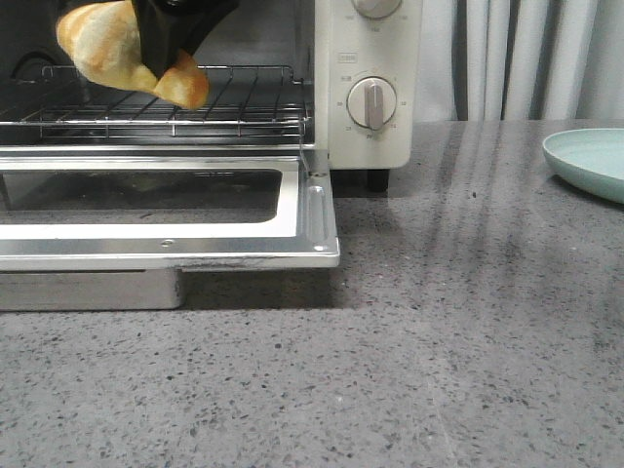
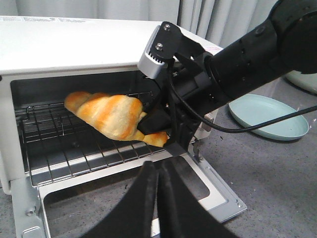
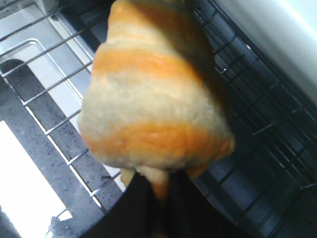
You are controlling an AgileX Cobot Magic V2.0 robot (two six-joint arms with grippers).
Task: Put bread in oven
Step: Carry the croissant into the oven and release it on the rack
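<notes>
The cream-white oven (image 1: 375, 136) stands at the left with its glass door (image 1: 166, 234) dropped open. My right gripper (image 1: 171, 44) is shut on the golden-brown bread (image 1: 102, 49) and holds it just above the wire rack (image 1: 234, 102), inside the oven mouth. The left wrist view shows the same: the bread (image 2: 111, 116) over the rack (image 2: 74, 148), pinched at one end by the right gripper (image 2: 156, 124). In the right wrist view the bread (image 3: 153, 99) fills the frame above the right gripper (image 3: 161, 188). My left gripper (image 2: 158, 171) is shut and empty, in front of the open door.
A pale green plate (image 1: 590, 161) sits on the grey speckled counter (image 1: 439, 341) at the far right; it also shows in the left wrist view (image 2: 267, 116). The oven's dials (image 1: 371, 101) are on its right panel. Grey curtains hang behind.
</notes>
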